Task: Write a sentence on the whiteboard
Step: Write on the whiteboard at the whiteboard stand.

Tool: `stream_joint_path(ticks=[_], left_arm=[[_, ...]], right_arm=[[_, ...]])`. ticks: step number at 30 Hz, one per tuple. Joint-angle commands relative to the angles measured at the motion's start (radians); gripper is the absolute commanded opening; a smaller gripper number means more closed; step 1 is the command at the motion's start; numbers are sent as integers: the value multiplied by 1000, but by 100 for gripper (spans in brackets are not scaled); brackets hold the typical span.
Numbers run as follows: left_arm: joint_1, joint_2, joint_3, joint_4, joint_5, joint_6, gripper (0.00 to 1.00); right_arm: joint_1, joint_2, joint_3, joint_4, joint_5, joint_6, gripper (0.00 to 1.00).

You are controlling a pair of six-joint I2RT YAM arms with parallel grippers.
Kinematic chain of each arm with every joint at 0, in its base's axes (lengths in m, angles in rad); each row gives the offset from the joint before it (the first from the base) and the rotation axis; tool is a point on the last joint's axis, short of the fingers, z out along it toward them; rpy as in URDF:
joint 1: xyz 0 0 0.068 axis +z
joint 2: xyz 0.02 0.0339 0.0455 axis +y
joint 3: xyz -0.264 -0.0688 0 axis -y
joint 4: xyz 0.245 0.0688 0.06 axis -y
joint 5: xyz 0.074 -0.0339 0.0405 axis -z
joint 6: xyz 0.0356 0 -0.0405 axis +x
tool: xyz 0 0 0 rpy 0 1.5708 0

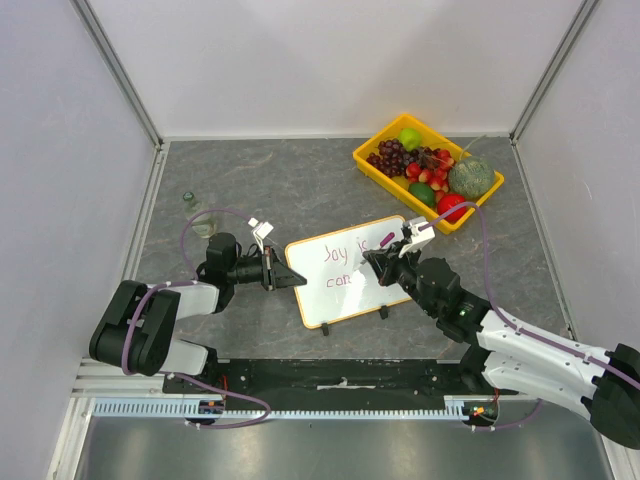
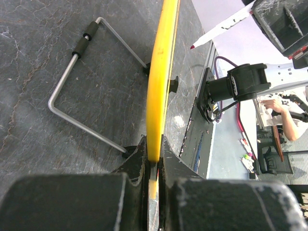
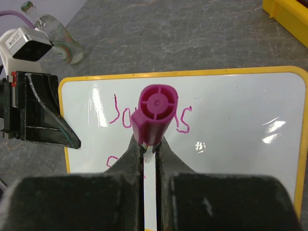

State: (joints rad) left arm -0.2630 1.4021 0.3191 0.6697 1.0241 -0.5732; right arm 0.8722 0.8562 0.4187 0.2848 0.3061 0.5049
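**A:** Where's the whiteboard (image 1: 345, 270) now?

**B:** Middle of the table (image 1: 250, 180), towards the near side. The left gripper (image 1: 283, 275) is pinched tight on its left edge. The right gripper (image 1: 385, 262) is clamped on a marker (image 3: 155, 108), with the tip down by the second line.

**A:** And the sentence (image 1: 336, 252)?

**B:** "Joy is" on top, and below it something like "con". I'd say it's roughly halfway.

**A:** So what could spoil it?

**B:** Pressure, mainly. The fingers grip the marker up near its pink back end, so there's a lot of length below them. If it bears down hard, the tip could swivel in the grip and the letters would wander. The board is glossy and held along one edge only, so a firm sideways stroke might pivot it.

**A:** Smudging?

**B:** That too. The right gripper hangs low over the writing, and if it drags across, the ink would probably smear. The rest of the word also needs room on the right.

**A:** The fruit tray (image 1: 375, 165)?

**B:** Back right, close to the board but clear of it, so no bother.
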Motion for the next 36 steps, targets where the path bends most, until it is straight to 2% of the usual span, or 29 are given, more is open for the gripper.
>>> stream_joint_path(ticks=[1,24,36], left_arm=[[1,20,9,-16,-55,16,2],[-1,18,11,-19,-50,16,2],[-1,20,11,-18,-52,16,2]], right_arm=[[-4,38,28,80,-21,-6,0],[-2,132,-14,139,-41,17,0],[-4,109,-32,93,28,14,0]])
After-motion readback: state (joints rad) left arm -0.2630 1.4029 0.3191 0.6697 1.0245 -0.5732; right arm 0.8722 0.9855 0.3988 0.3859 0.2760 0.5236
